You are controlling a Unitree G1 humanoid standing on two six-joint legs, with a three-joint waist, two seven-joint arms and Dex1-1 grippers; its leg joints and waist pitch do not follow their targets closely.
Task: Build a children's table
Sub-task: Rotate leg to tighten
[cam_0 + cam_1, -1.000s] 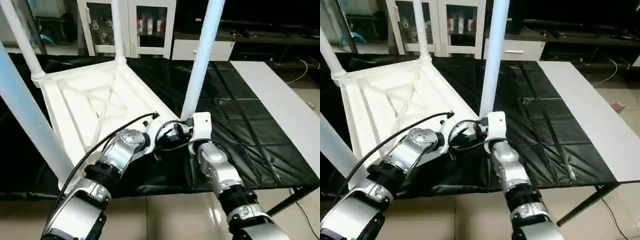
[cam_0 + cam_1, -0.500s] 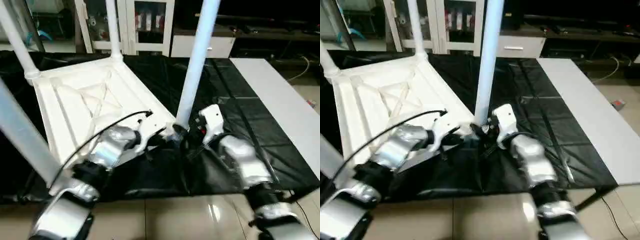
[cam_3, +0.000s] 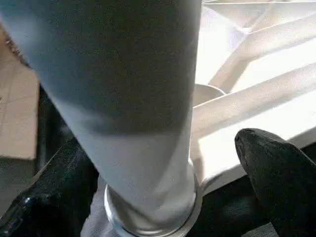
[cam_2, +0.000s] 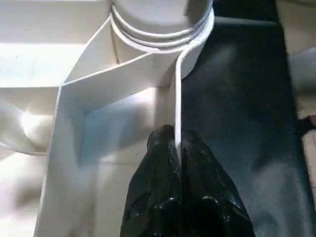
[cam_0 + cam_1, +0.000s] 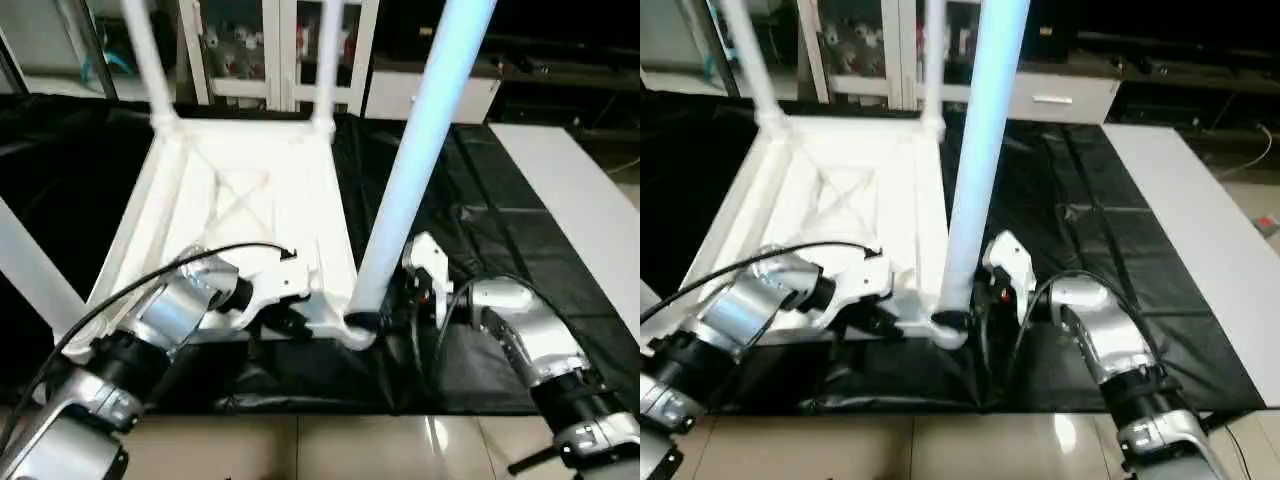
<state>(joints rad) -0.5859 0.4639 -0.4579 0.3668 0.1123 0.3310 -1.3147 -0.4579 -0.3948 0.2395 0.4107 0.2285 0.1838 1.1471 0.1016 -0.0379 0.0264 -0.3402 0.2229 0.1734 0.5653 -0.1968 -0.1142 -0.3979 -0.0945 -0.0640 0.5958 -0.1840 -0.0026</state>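
The right end effector (image 3: pixel 148 187) is about to close, its black fingers now spread either side of the long white tube leg (image 5: pixel 415 170). Seated in its corner socket, the leg points straight up at frame centre. The left end effector (image 4: pixel 175 148) stays clamped on the upturned white plastic ribbed tabletop's (image 5: pixel 250 200) rim, centre-left on the black-covered surface (image 5: pixel 480 210).

Black-covered table (image 5: pixel 480 190) w/ tabletop (image 5: pixel 250 200) upside-down on it.
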